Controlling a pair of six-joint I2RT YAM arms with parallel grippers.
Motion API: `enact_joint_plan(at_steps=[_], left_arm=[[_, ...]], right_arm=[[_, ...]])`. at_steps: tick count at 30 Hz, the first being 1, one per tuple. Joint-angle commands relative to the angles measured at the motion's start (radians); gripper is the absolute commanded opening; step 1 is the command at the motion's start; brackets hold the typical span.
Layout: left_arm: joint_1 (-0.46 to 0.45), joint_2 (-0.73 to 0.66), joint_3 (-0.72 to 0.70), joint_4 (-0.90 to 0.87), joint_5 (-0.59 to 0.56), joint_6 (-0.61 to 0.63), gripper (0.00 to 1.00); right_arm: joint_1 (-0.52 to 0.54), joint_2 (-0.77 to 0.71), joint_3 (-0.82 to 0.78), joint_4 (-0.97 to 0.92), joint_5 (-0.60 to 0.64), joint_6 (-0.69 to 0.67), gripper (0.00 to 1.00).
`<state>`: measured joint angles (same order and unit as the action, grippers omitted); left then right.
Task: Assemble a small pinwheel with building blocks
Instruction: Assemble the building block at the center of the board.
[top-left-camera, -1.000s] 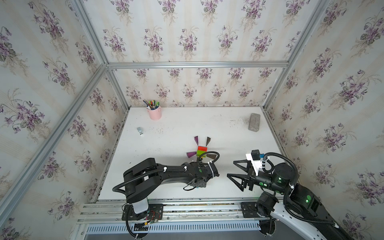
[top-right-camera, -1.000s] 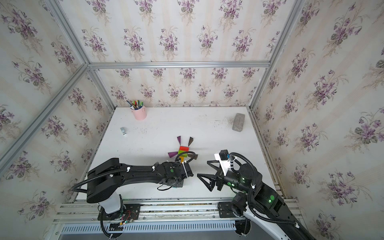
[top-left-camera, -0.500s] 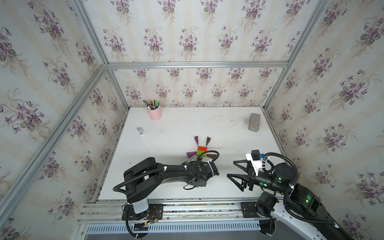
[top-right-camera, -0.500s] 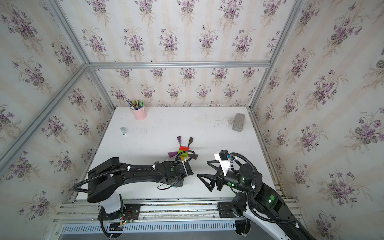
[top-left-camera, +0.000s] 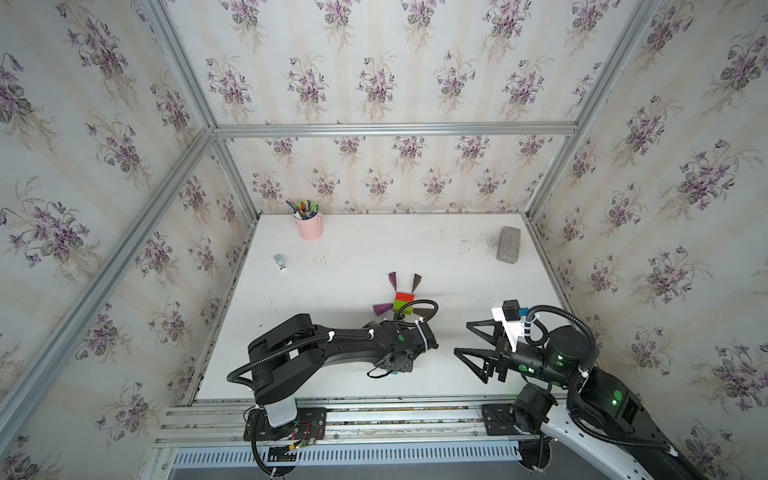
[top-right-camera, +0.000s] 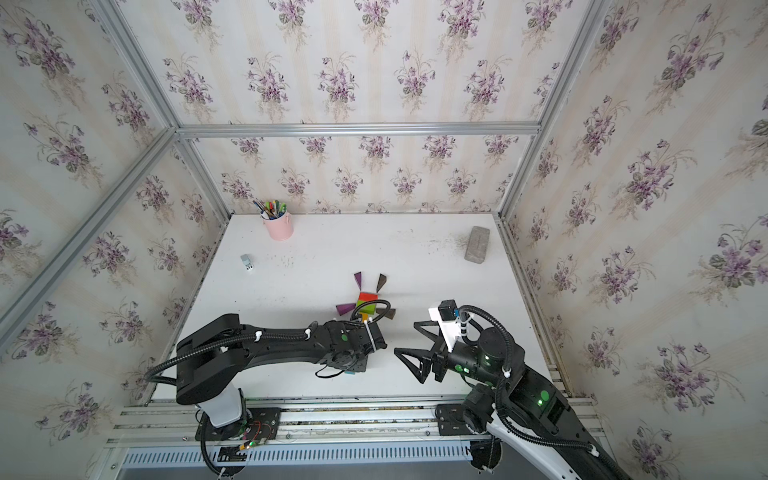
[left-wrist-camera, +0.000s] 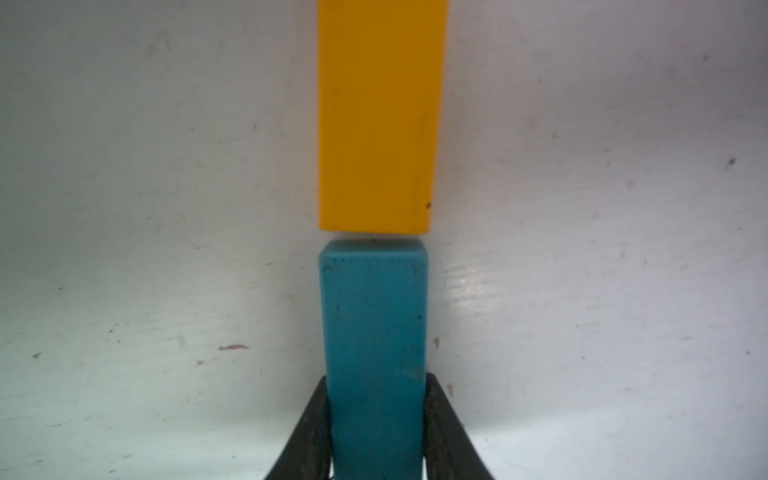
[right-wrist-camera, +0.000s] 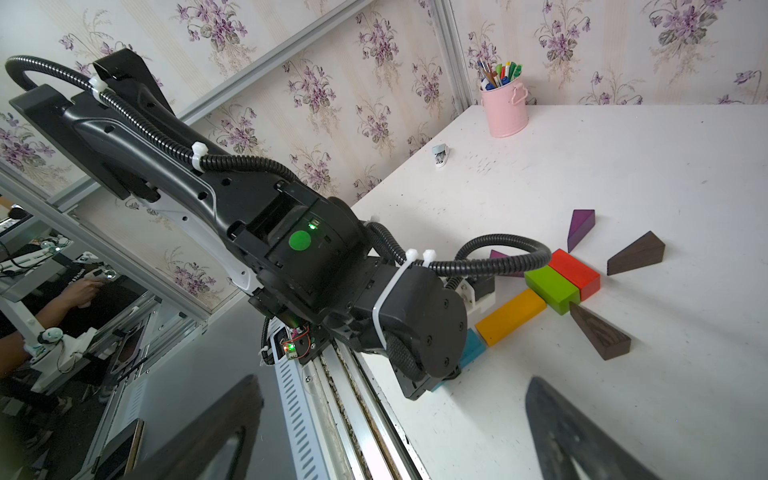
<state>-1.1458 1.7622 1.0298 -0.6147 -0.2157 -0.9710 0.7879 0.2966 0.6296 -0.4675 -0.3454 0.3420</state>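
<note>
We are seeing the pinwheel (top-left-camera: 404, 301) lying flat: red bar (right-wrist-camera: 575, 272) beside green bar (right-wrist-camera: 550, 289), purple wedges (right-wrist-camera: 581, 228), brown wedges (right-wrist-camera: 636, 253) fanning out, blue bar (left-wrist-camera: 374, 332) almost touching yellow bar (left-wrist-camera: 378, 116)

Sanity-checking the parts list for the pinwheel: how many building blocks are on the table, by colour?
red block: 1
green block: 1
yellow block: 1
blue block: 1
purple wedges: 2
brown wedges: 2
Total: 8

Left arm (top-left-camera: 345, 338) lies across the bench (top-left-camera: 457, 270) at six o'clock of the pinwheel (top-left-camera: 404, 296), blocking that side; twelve and three o'clock run clear, grey slab (top-left-camera: 508, 244) well off at two.
</note>
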Motion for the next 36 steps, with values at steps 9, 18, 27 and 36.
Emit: enact_joint_plan(at_steps=[9, 18, 27, 36], left_arm=[[0.011, 0.022, -0.002, 0.007, -0.002, 0.013, 0.28], [0.020, 0.024, 0.001, 0.008, -0.004, 0.020, 0.28], [0.027, 0.031, 0.007, 0.007, 0.002, 0.033, 0.29], [0.031, 0.032, 0.009, 0.007, 0.016, 0.041, 0.52]], right_arm=[[0.001, -0.002, -0.001, 0.034, -0.004, 0.005, 0.99], [0.001, -0.003, 0.000, 0.033, -0.004, 0.006, 0.99], [0.001, -0.002, 0.000, 0.033, -0.007, 0.006, 0.99], [0.001, -0.002, 0.000, 0.033, -0.009, 0.006, 0.99]])
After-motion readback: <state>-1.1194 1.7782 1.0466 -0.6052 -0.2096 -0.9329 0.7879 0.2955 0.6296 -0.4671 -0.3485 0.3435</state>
